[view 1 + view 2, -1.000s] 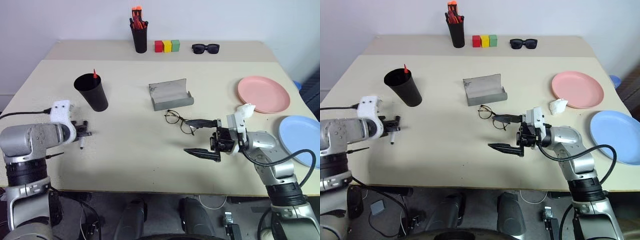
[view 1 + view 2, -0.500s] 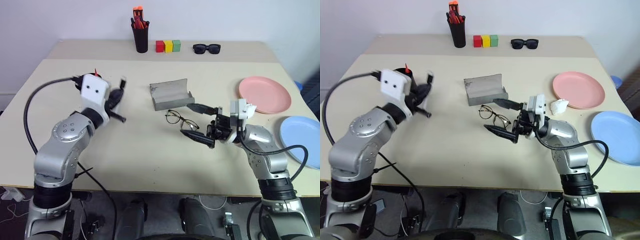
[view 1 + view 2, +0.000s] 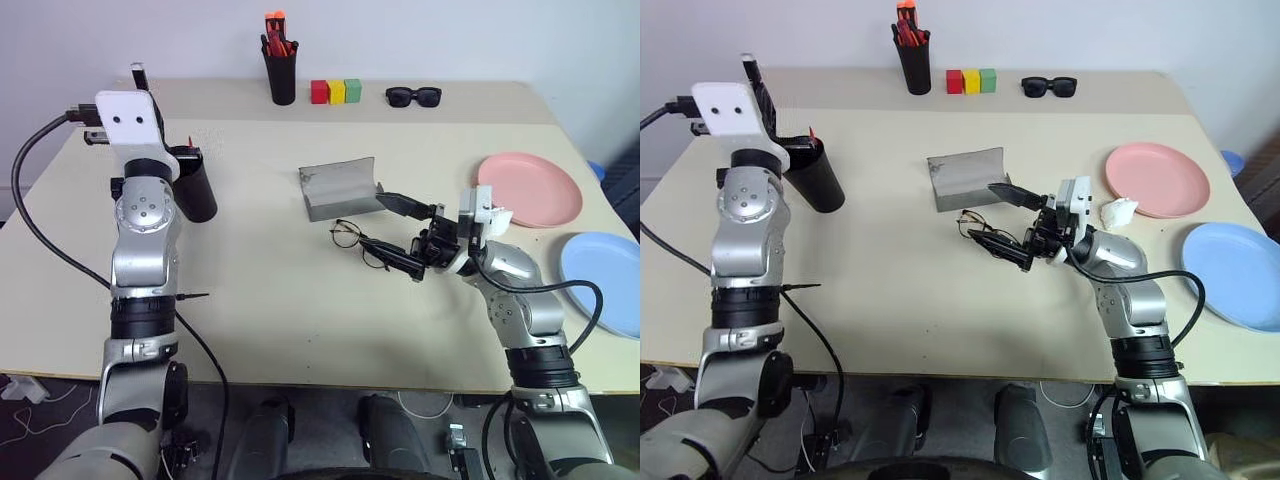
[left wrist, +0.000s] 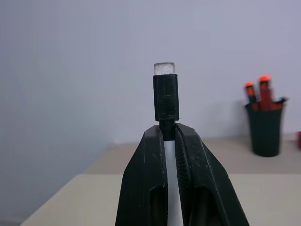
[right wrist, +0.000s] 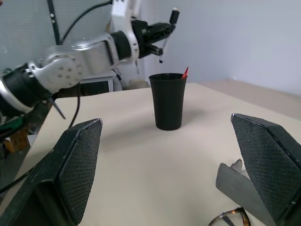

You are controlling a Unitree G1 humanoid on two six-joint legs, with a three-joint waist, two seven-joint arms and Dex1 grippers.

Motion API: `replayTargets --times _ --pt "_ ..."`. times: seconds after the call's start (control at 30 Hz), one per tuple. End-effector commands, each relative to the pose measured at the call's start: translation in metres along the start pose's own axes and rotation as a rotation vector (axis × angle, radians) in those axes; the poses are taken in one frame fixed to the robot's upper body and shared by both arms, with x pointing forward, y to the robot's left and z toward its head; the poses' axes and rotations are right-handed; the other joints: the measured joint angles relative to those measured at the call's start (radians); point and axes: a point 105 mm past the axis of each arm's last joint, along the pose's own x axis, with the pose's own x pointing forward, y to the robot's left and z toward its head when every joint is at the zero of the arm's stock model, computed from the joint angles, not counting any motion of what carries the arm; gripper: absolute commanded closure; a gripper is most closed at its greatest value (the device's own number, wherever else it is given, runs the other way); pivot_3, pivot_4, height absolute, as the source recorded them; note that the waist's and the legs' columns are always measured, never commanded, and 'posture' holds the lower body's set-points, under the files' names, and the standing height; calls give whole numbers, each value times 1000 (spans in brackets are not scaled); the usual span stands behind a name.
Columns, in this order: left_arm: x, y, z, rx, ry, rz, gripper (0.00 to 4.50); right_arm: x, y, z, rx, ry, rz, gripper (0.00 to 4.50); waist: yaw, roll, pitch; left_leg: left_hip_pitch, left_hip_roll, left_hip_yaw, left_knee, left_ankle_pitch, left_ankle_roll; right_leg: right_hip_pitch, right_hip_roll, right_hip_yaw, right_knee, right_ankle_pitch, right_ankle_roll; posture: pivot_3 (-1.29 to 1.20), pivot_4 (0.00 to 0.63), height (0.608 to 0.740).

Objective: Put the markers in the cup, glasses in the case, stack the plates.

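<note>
The left tool (image 4: 170, 141) is clamping the black marker (image 4: 166, 96) upright above the cup (image 3: 196, 187), which is standing near the table's (image 3: 270, 320) left edge; the right tool (image 3: 398, 234) is gaping wide beside the glasses (image 3: 357, 241).

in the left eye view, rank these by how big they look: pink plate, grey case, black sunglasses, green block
1. pink plate, largest
2. grey case
3. black sunglasses
4. green block, smallest

The sunglasses and block stand at the far edge of the table, so distance shrinks them; true sizes are unsure.
</note>
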Motion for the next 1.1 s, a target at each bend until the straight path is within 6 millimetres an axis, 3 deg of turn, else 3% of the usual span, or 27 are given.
replayTargets --times 0.03,0.27,0.3,0.37,0.5,0.63,0.73,0.9,1.0,1.1 --pt "5 8 13 18 -70 29 4487 3 0 11 -48 -27 10 0 0 0 0 0 0 0 0 0 0 0 0 0 0 0 0 0 150 740" --pt "7 4 -14 9 -6 32 4487 2 0 12 -51 -22 4 0 -1 0 0 0 0 0 0 0 0 0 0 0 0 0 0 0 150 740" --pt "7 2 -16 0 4 24 3882 1 0 13 -53 -21 2 0 -1 0 0 0 0 0 0 0 0 0 0 0 0 0 0 0 150 740" --pt "6 -3 -19 -3 10 4 3340 1 0 13 -54 -20 -1 0 -1 0 0 0 0 0 0 0 0 0 0 0 0 0 0 0 150 740" --pt "3 -10 -19 -24 7 -34 1572 0 -1 13 -56 -18 -9 0 -1 0 0 0 0 0 0 0 0 0 0 0 0 0 0 0 150 740" --pt "2 -17 -12 -37 -11 -70 1572 -2 0 11 -55 -17 -17 0 -2 0 0 0 0 0 0 0 0 0 0 0 0 0 0 0 150 740" --pt "4 -35 5 -90 -15 -176 1572 -5 -1 6 -60 10 -54 0 -1 0 0 0 0 0 0 0 0 0 0 0 0 0 0 0 150 740" --pt "-15 -102 13 -106 168 -690 1572 -23 -4 -8 -38 109 -159 0 4 0 0 -1 0 0 1 0 0 0 0 -1 0 0 0 0 150 740" --pt "-27 -123 14 -45 193 -899 1572 -36 -2 -14 -45 160 -217 0 -2 0 0 -1 0 0 0 0 0 0 0 0 0 0 1 0 150 740" --pt "-30 -132 10 8 203 -996 1572 -43 -1 -16 -58 180 -257 0 -13 0 0 0 0 0 -1 0 0 0 0 0 0 0 1 0 150 740"
